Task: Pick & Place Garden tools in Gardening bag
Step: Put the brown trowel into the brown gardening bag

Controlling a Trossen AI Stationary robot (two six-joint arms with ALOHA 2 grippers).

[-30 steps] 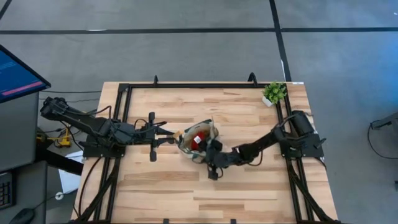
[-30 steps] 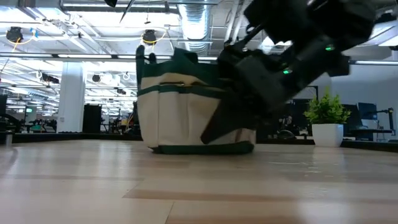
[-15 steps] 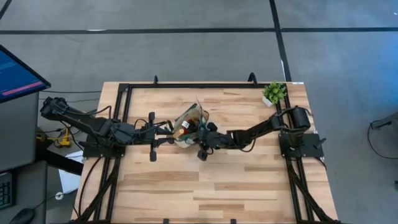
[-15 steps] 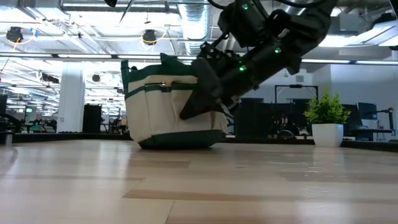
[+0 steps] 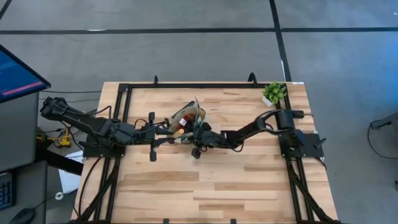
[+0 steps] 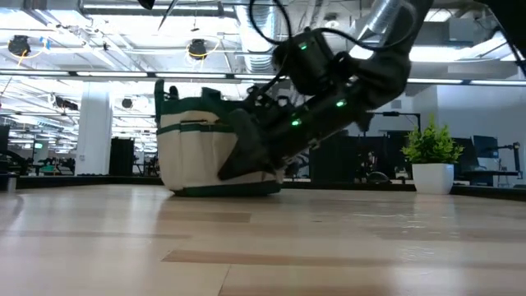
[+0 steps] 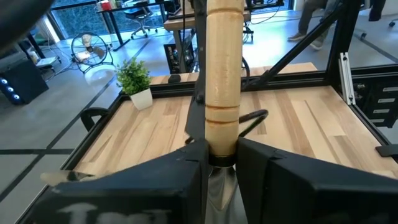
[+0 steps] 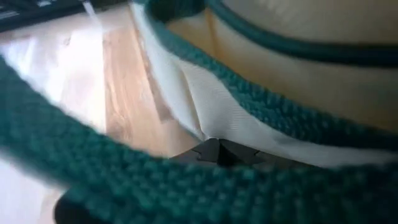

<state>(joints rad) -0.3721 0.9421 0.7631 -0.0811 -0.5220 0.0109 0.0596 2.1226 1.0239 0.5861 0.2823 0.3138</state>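
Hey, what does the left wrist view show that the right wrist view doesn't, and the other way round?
Only the left wrist view shows a wood-handled tool gripped upright in the left pincer, plus the small potted plant at the far table edge. Only the right wrist view shows the gardening bag up close: green woven trim over cream fabric, filling the picture. Both share the wooden table.

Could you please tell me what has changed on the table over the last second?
The right end effector, gripping the gardening bag at its rim, has dragged it across the table toward the left arm and slightly toward the far edge. The left end effector stayed put, still holding the wood-handled tool. The potted plant has not moved.
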